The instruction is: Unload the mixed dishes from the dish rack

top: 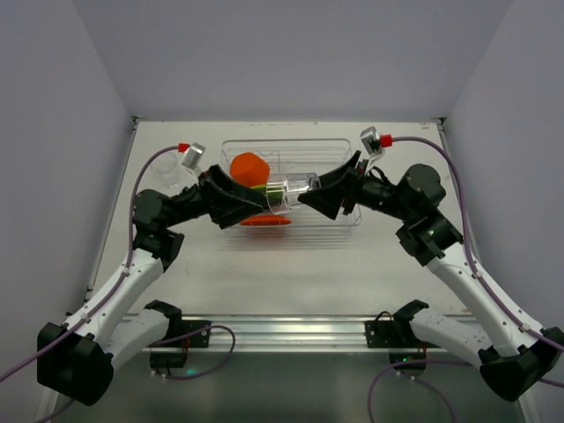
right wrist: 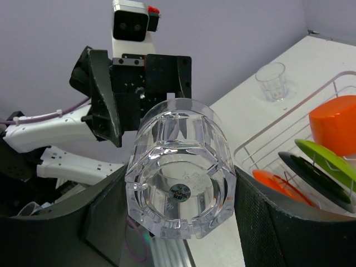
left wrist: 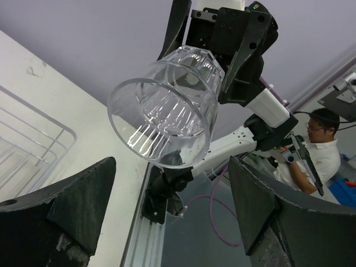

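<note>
Lying sideways above the dish rack (top: 339, 155), a clear tumbler (top: 293, 187) is gripped at its base by the right hand (top: 312, 196), with the left hand (top: 263, 201) spread wide before its mouth.

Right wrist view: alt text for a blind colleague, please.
The right gripper holds a clear tumbler, base toward the camera, with the open left gripper facing it beyond. At right, the dish rack holds an orange cup, a lime-green plate, a black plate and an orange plate; a second tumbler stands on the table.
</note>
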